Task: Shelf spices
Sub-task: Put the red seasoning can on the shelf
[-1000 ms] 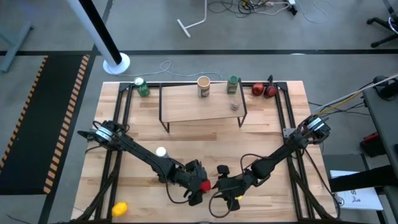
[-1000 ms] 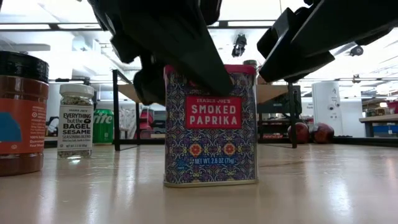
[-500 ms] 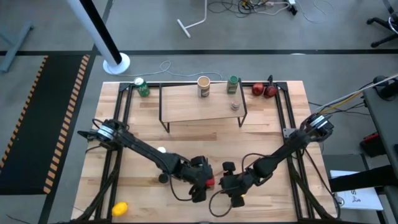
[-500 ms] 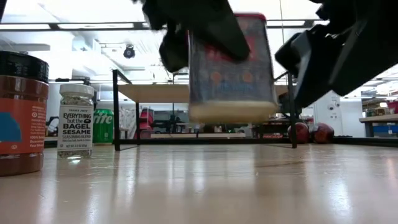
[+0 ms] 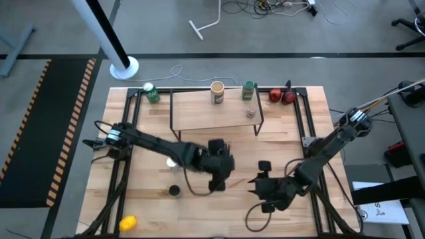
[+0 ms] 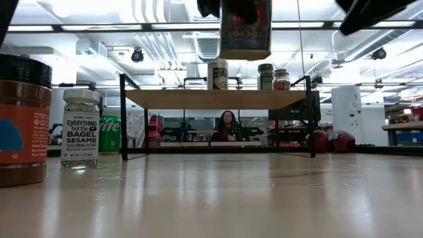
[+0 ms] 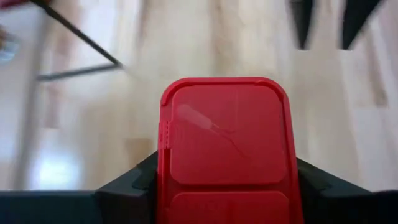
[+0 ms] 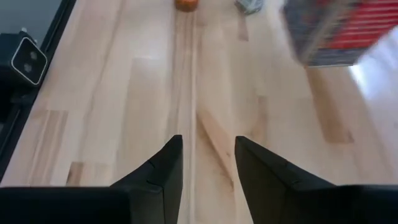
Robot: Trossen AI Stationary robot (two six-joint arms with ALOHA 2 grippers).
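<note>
The red square tin [image 7: 224, 143] hangs high over the table's middle, with my left gripper [image 5: 218, 174] shut on it. In the low view only its lower part [image 6: 244, 30] shows. My right gripper [image 5: 262, 183] stands open over bare wood toward the near right, with nothing between its fingers [image 8: 208, 155]. On the shelf [image 5: 212, 109] stand the tan tub [image 5: 217, 91], the green-capped jar [image 5: 248, 89] and the small clear jar [image 5: 250, 111]. The white-capped jar [image 6: 80, 129] and the dark-capped brown jar [image 6: 23, 119] stand on the table at the near left. My left gripper pinches the tin between its two fingers [image 7: 134, 180], on two opposite sides just below the red lid [image 7: 163, 186]. The fingers come from above and point down. The tin hangs upright, lid up, lifted clear of the table.
A green can [image 5: 151, 93] stands at the shelf's far left corner and two red fruits [image 5: 282, 96] at its far right. A yellow object [image 5: 127, 222] lies at the near left edge. Black rails [image 5: 309, 126] run along both table sides. Bare wood lies in front of the shelf.
My left gripper has lifted the red tin off the table and carried it up and toward the far edge, nearer the shelf; the tin stays upright. My right gripper has drawn away from the tin toward the table's right edge.
</note>
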